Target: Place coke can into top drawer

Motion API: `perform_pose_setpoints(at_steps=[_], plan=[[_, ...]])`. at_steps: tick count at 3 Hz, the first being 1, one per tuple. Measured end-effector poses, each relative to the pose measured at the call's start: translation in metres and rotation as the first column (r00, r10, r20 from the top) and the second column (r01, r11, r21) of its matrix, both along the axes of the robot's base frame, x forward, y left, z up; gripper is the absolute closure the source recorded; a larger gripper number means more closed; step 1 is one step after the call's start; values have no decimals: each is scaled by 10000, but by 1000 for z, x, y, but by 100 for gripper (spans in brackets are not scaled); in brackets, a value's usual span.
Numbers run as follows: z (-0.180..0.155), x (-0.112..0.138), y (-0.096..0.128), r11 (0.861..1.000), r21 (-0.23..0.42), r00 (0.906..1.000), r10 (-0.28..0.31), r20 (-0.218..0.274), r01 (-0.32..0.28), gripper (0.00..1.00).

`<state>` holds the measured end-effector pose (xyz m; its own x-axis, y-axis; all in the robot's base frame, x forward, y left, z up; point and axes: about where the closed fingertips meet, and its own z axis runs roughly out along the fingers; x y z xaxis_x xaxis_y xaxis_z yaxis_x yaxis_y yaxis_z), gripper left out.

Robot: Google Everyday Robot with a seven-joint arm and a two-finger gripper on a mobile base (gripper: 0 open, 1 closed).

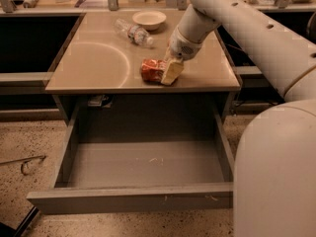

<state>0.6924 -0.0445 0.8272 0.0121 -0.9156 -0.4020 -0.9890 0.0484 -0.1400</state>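
The coke can (151,69), red and dented, lies on its side on the tan desk (98,63) near the front edge. My gripper (171,71) is down at the can's right end, touching or covering it, with the white arm (237,28) reaching in from the upper right. The top drawer (131,199) is pulled wide open below the desk. Its grey inside holds only a few small specks.
A clear plastic bottle (133,32) lies on the desk behind the can. A white bowl (149,19) stands at the back. The robot's white body (276,172) fills the lower right. Speckled floor lies to the left, with a thin wire object (27,164) on it.
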Motion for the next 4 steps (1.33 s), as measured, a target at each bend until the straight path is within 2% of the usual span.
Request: perform_pose_setpoints(at_steps=[1,2,3,4], plan=[[8,-19,-1,10000,-42,9998,39,220,-38,88],[44,-65,-6,9995,230,9934,-233,1120,208,100],[59,-120,-9,9960,762,9844,-585,1658,464,100],[28,-139,-19,9972,449,9908,-644,1189,594,100]])
